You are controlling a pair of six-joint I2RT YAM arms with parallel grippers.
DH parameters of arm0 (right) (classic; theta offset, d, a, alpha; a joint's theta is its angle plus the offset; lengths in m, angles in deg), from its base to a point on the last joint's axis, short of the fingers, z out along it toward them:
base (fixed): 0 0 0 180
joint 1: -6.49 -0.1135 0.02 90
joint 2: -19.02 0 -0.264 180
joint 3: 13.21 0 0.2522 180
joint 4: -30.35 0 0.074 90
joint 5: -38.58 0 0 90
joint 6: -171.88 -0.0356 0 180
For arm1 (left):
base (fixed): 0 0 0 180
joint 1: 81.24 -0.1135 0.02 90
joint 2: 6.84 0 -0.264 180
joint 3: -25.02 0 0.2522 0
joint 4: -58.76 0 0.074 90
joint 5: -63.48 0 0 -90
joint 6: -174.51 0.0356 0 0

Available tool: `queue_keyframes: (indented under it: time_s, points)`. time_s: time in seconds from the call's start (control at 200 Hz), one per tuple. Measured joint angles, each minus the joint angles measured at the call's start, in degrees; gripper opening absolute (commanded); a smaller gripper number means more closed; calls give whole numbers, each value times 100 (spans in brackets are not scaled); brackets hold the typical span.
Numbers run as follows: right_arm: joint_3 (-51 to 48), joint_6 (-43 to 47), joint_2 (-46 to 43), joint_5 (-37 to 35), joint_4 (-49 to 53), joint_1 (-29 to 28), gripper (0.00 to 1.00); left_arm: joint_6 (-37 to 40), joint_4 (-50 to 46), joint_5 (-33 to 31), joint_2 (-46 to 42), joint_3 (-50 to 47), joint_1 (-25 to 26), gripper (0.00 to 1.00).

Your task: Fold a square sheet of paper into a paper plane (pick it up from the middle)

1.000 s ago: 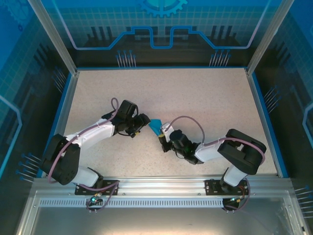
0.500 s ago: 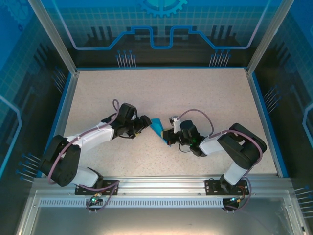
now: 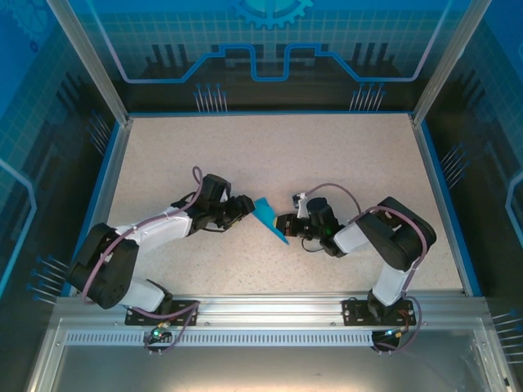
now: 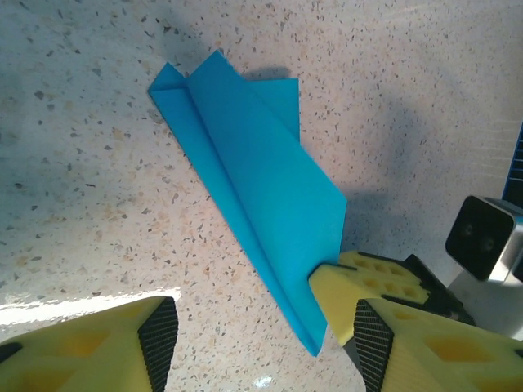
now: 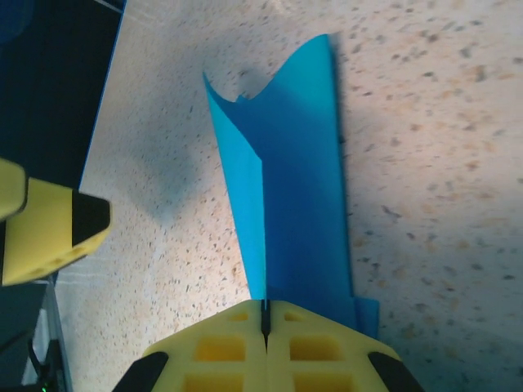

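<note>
Right claw (image 5: 264, 327) has its two fingers pressed together on one end of the paper plane (image 5: 294, 196), with the blue paper pinched in the seam between them. From that grip the plane (image 3: 270, 219) runs out ahead of the claw (image 3: 284, 224) and ends just beside the left claw (image 3: 243, 204). The left claw (image 4: 263, 339) has its fingers apart with nothing between them. It is close to the plane (image 4: 253, 188) without touching it.

The paper is no longer a flat square. It is a narrow strip of several layers with a long crease down its length, notched at the end farthest from the right claw. Its lower edge looks to sit on or just above the table (image 3: 327, 155); which of the two I cannot tell.

By my reading most of the folding is done. The layers stand apart at the far end, so the wings look at least partly spread. What seems left is any last crease or wing opening, then release.
</note>
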Motion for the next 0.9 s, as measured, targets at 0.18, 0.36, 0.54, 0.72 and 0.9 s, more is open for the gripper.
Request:
queue_keyframes:
  time_s: [0.18, 0.36, 0.54, 0.72, 0.9]
  points:
    - [4, -380, 210, 125, -101, 101, 0, 50, 96, 68, 90, 0, 17, 60]
    - [50, -479, 258, 293, -118, 107, 0, 155, 136, 144, 216, 2, 116, 59]
    - [87, -476, 258, 470, -138, 109, 0, 221, 155, 214, 439, 74, 199, 52]
    - [164, -476, 280, 485, -90, 109, 0, 337, 247, 280, 610, 188, 286, 41]
    - [227, -474, 378, 535, 26, 109, 0, 361, 455, 380, 780, 267, 343, 34]
